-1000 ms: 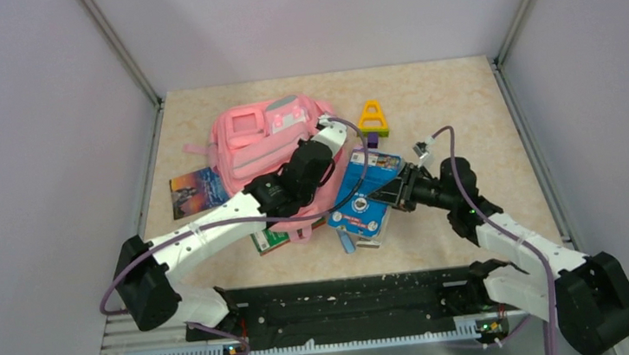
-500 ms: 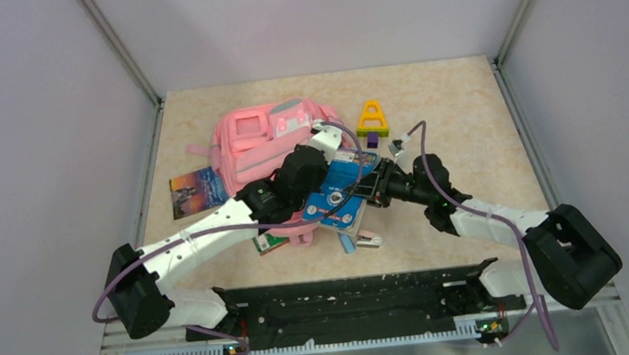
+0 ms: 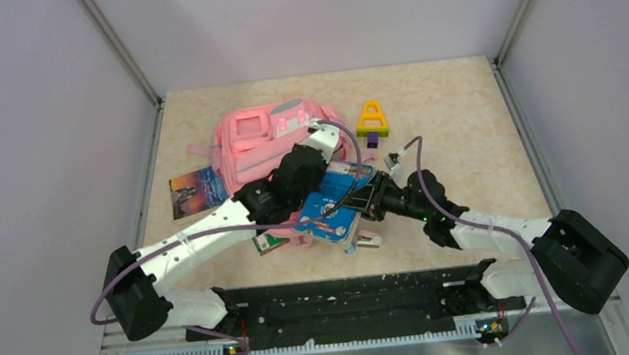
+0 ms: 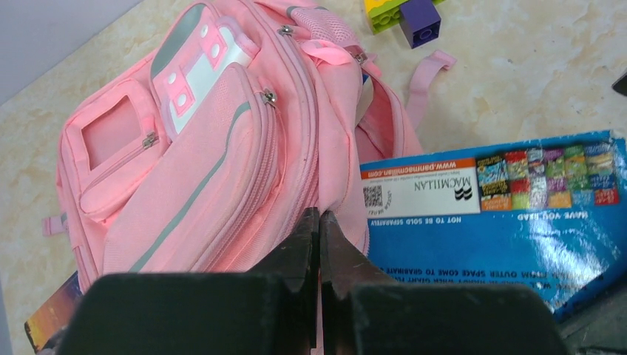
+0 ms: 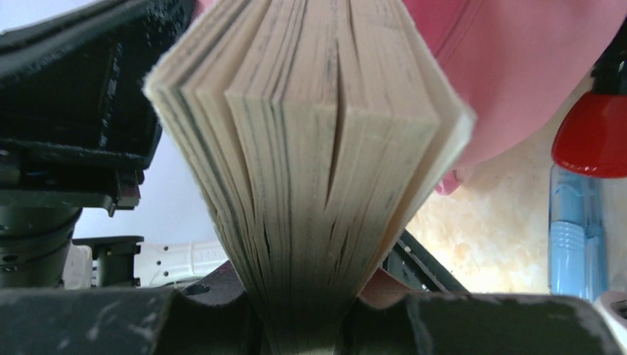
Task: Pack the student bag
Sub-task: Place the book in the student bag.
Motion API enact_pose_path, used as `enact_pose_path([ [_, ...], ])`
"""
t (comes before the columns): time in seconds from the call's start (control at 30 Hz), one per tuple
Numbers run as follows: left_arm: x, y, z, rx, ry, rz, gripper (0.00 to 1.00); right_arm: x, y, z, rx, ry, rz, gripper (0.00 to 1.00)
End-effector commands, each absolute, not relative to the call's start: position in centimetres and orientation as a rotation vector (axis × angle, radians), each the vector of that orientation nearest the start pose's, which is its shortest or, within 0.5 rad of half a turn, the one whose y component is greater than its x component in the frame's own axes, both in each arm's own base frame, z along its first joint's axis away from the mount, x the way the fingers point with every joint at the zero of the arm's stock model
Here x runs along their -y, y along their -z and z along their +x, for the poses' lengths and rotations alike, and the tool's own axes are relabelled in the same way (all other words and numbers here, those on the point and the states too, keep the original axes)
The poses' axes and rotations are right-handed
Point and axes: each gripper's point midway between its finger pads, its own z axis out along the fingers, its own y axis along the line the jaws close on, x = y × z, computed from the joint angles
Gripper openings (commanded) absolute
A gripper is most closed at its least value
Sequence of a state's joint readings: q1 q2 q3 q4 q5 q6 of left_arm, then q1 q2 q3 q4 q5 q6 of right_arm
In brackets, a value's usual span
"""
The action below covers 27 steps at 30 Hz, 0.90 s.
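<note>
Seen from above, a pink student bag [image 3: 260, 144] lies on a beige marbled surface [image 3: 461, 111], toward 9 o'clock from its centre, front pockets facing up. The left arm [image 3: 211, 226] reaches in from 7 o'clock and crosses over the bag; its jaws are pressed together, nipping a fold of pink fabric at the bag's near edge. The right arm [image 3: 490, 232] comes from 4 o'clock, its jaws narrowly clamped on a blue paperback book [image 3: 325, 213], whose pages fan out above them. The book sits tilted at the bag's 4 o'clock, touching it. A yellow and green triangular toy [image 3: 372, 117] stands at the bag's 3 o'clock, a purple block [image 3: 372, 140] just beside it. A picture card [image 3: 195, 192] lies at the bag's 8 o'clock.
</note>
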State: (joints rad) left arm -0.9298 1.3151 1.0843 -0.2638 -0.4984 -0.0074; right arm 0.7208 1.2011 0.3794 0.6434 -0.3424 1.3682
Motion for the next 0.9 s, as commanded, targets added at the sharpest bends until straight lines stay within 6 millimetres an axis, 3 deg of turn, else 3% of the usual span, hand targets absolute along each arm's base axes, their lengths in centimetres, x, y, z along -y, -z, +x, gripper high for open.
enact_pose_path([
  [0.0,27.3,-27.8,29.8,-1.781,0.238,0.511,0.00,-31.7,-21.3,20.2,-1.940,-1.786,0.355,0.00],
  [0.13,27.4,-28.1,29.5,-1.778,0.268,0.516,0.00,-32.1,-21.6,21.0,-1.900,-1.792,0.363,0.00],
  [0.37,28.1,-27.8,29.2,-1.792,0.301,0.536,0.00,-32.7,-22.7,24.1,-1.814,-1.676,0.343,0.00],
  [0.57,28.1,-27.9,29.1,-1.793,0.313,0.532,0.00,-32.7,-25.8,25.9,-1.656,-1.672,0.332,0.00],
  [0.87,27.3,-29.5,28.8,-1.783,0.326,0.483,0.00,-32.8,-28.4,29.1,-1.478,-1.574,0.317,0.00],
])
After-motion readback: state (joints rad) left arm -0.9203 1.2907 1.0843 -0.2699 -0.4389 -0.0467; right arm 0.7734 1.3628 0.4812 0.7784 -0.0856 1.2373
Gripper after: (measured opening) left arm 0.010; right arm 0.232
